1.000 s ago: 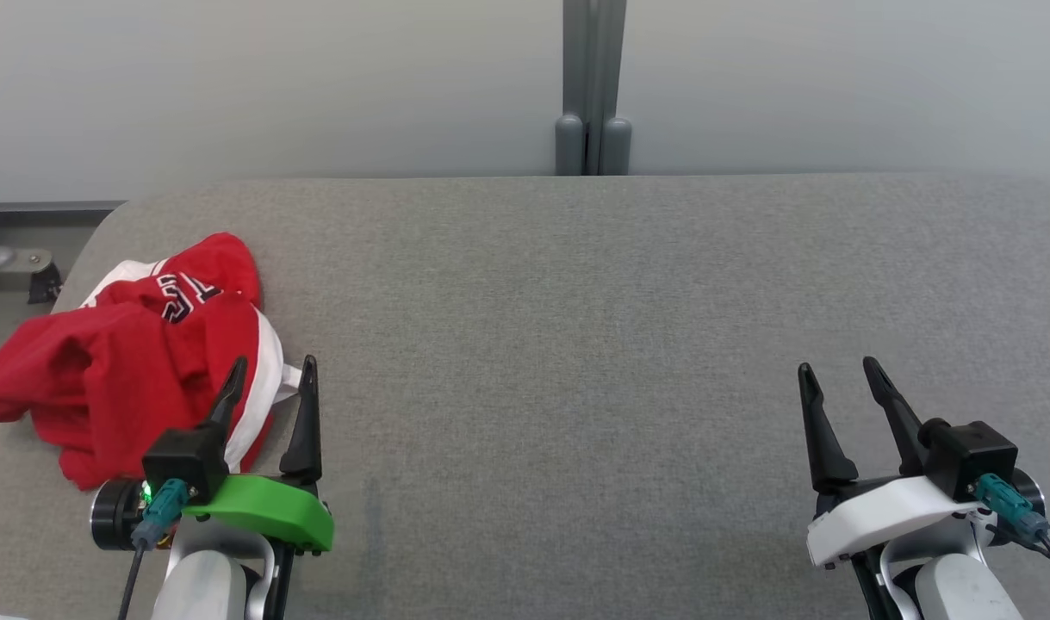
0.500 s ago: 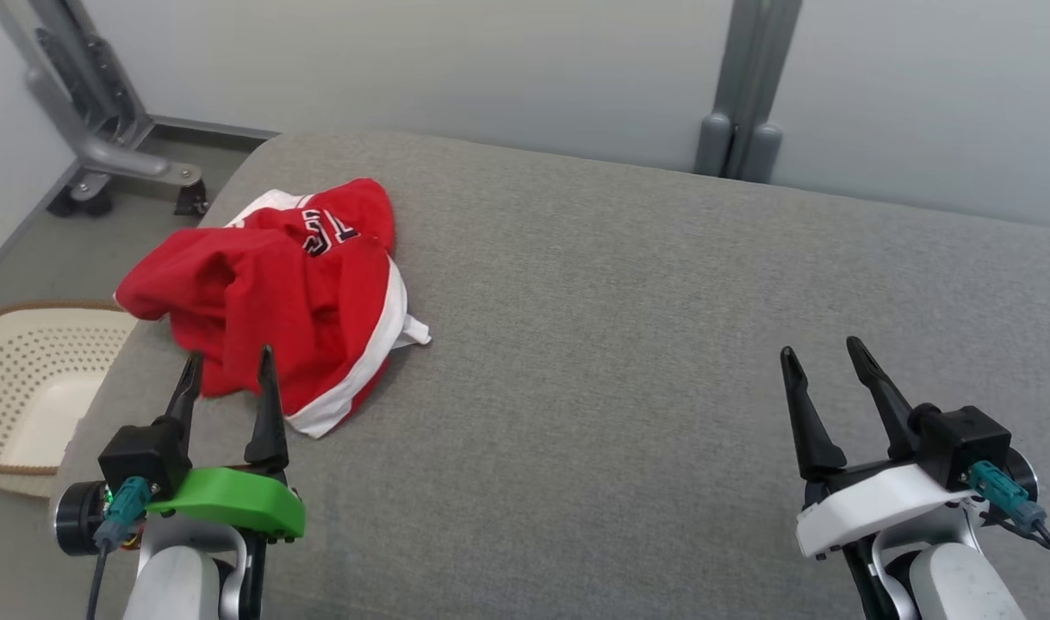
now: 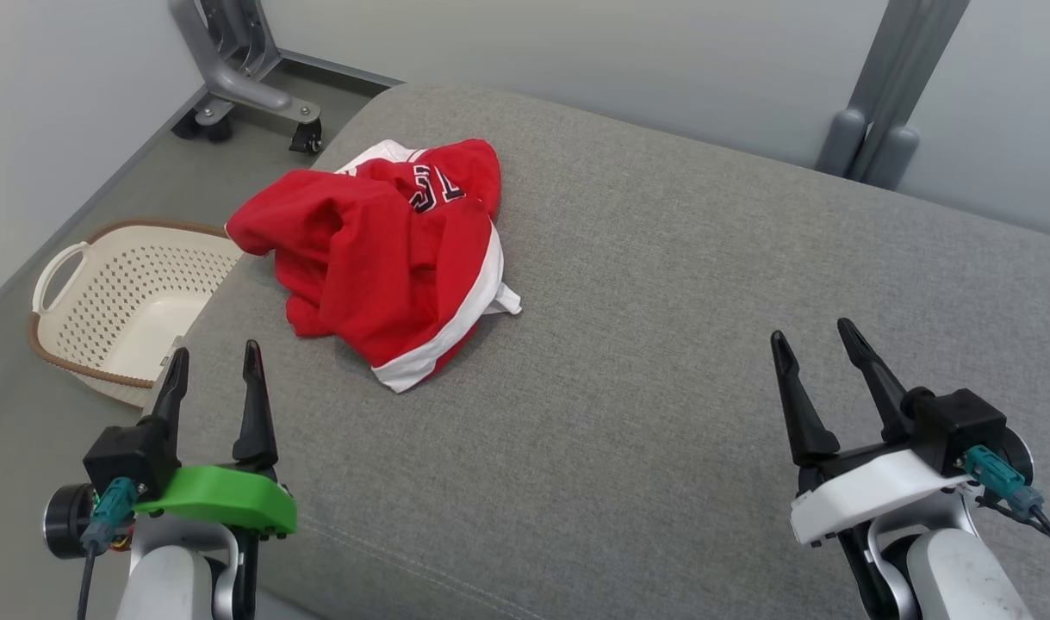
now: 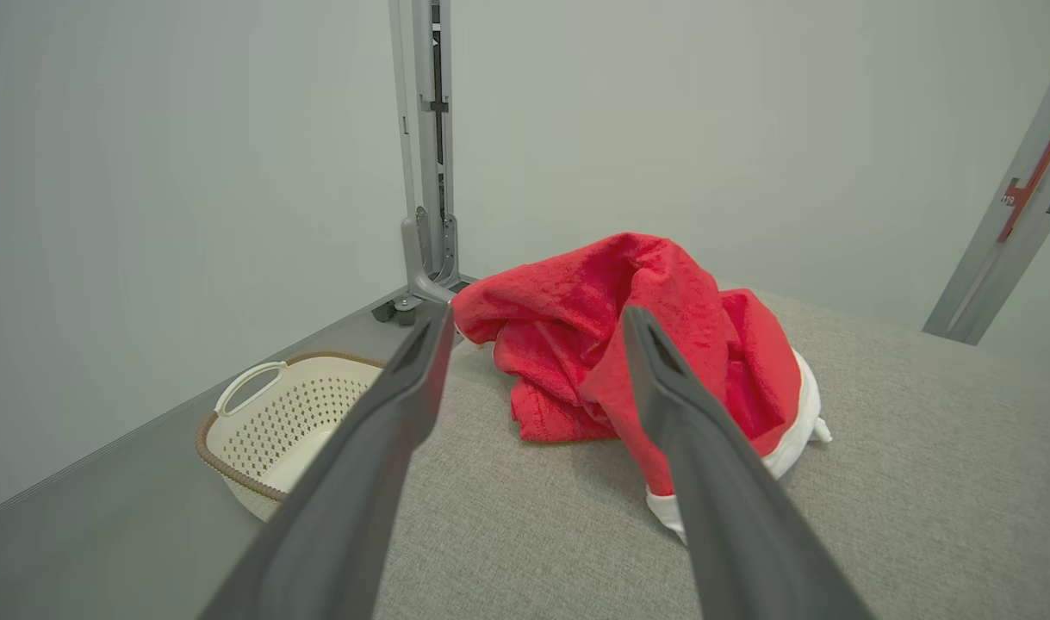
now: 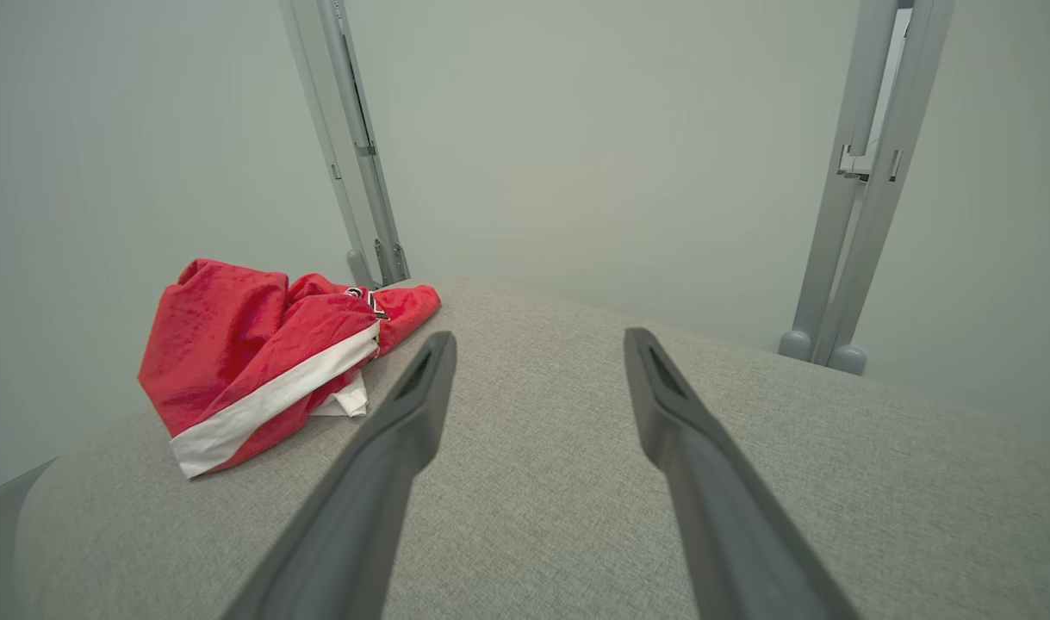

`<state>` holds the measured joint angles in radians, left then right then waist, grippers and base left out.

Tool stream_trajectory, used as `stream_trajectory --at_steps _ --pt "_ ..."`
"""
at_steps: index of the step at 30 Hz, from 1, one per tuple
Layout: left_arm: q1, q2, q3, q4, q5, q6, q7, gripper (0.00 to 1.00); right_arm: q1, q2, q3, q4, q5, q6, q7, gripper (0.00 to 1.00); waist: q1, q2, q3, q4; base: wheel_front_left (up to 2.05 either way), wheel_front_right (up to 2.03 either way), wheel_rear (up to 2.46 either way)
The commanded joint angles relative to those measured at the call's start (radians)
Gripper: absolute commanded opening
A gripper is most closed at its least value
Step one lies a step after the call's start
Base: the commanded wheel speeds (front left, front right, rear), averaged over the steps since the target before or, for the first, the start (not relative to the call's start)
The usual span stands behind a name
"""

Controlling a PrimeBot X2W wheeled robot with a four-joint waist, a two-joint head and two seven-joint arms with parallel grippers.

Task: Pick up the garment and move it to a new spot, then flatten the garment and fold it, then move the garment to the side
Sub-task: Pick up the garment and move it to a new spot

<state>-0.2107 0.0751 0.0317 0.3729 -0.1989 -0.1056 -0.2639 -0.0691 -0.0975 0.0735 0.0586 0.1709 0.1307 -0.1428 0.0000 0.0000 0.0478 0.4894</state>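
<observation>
Two claws, both spread wide and holding nothing, point away from the robot over the near part of the scene. The left claw (image 3: 215,349), on a green mount, hangs by the near left edge of one grey fabric-covered bench (image 3: 662,387). The right claw (image 3: 810,330), on a white mount, hangs above the bench's near right part. Neither claw touches anything.

One bench spans most of the head view, its far left corner rounded. Beyond it stand pale walls and two grey metal uprights: a wheeled stand (image 3: 240,77) on the floor at the far left, and a twin post (image 3: 878,129) behind the bench at the far right.

One garment (image 3: 378,258) lies on the bench near that far left corner, crumpled in a heap. It is red with a white band along one edge and dark lettering near the top; the letters are folded over and cannot be read, so it may be a sports jersey. It sits ahead of the left claw and apart from it, and well apart from the right claw.

One cream perforated basket (image 3: 120,284) with a brown rim stands on the floor just beside the bench's left end.
</observation>
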Motion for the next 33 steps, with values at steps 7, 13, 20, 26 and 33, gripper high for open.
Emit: stream_trajectory --at_steps 7,13,20,26,33 --pt "-0.103 -0.013 -0.041 0.064 -0.005 -0.013 -0.001 1.0 -0.052 -0.031 0.008 -0.039 -0.01 0.0 0.028 1.0 0.0 0.0 0.086 -0.026 0.0 0.0 0.0" --pt "-0.282 -0.011 -0.072 0.261 -0.066 -0.022 0.02 1.0 -0.111 -0.064 0.015 -0.092 -0.02 0.0 0.074 1.0 0.0 0.0 0.204 -0.075 0.0 0.0 0.0" --pt "-0.456 0.029 -0.074 0.524 -0.137 -0.026 0.045 1.0 -0.151 -0.093 0.015 -0.131 -0.027 0.0 0.105 1.0 0.0 0.0 0.301 -0.124 0.0 0.0 0.0" --pt "-0.535 0.051 -0.103 0.642 -0.208 -0.026 0.028 0.0 -0.155 -0.102 0.004 -0.144 -0.031 0.0 0.112 1.0 0.0 0.0 0.326 -0.138 0.0 0.0 0.0" --pt "-0.494 0.109 -0.104 0.583 -0.246 -0.026 -0.003 0.0 -0.152 -0.085 -0.002 -0.135 -0.03 0.0 0.088 1.0 0.0 0.0 0.276 -0.15 0.0 0.0 0.0"
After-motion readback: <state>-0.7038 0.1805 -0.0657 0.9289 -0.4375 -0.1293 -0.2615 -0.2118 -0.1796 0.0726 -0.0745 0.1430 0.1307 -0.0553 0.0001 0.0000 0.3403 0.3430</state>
